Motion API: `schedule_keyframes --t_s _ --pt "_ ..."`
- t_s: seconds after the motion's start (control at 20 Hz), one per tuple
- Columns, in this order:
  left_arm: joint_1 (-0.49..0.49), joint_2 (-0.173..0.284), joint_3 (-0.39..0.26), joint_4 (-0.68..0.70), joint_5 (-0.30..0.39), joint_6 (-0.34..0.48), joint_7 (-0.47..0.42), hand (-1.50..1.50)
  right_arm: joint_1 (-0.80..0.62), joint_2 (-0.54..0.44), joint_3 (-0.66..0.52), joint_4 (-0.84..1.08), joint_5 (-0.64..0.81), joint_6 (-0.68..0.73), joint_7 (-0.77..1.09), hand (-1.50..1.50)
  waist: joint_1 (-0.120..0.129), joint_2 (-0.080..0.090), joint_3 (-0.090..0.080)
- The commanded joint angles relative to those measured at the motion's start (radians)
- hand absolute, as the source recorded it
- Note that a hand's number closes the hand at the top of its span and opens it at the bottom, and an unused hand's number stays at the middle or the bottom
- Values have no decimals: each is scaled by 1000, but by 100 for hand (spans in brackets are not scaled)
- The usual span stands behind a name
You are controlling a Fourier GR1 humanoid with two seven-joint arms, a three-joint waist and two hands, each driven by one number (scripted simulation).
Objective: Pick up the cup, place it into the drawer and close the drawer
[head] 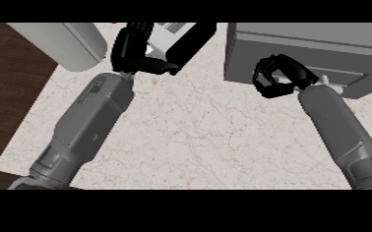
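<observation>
- The left black hand point(138, 49) sits at the far end of its grey forearm point(87, 123), which crosses the pale marbled counter top point(210, 128) from the lower left edge.
- Its fingers point away from the robot and look roughly straight and relaxed; its thumb point(163, 66) curves out to the right.
- Nothing is visibly held in this hand.
- Just past its fingers, and partly hidden by them, lies a black and white object point(181, 37) near the upper edge; what it is cannot be told.
- To the left of this hand stands a pale grey rounded body point(69, 42), near but apart from the fingers, over the edge where the counter meets the dark wooden floor point(22, 83).
- The right black hand point(280, 76) is at the end of the right grey forearm point(338, 128), which comes in from the lower right.
- Its fingers are curled into a ring shape against the front of the grey box-like drawer unit point(305, 49).
- Whether those fingers enclose anything cannot be told; the hand covers that spot.
- Just right of this hand, a small pale knob-like piece point(327, 82) sticks out from the unit's front.
- The cup cannot be made out; if it is near either hand, it is hidden.
</observation>
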Motion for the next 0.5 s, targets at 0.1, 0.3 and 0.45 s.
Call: schedule_keyframes --t_s 0.1,0.3,0.45 --pt "28 18 -5 -25 5 -34 10 -150 -169 -124 -96 33 -18 -68 74 150 49 15 -8" --pt "31 23 -3 -41 12 -51 14 -150 -172 -148 -109 9 -48 -12 85 150 63 13 -9" --pt "51 27 4 -38 18 -62 5 -150 -155 -149 -114 -2 -59 -6 83 150 57 22 -10"
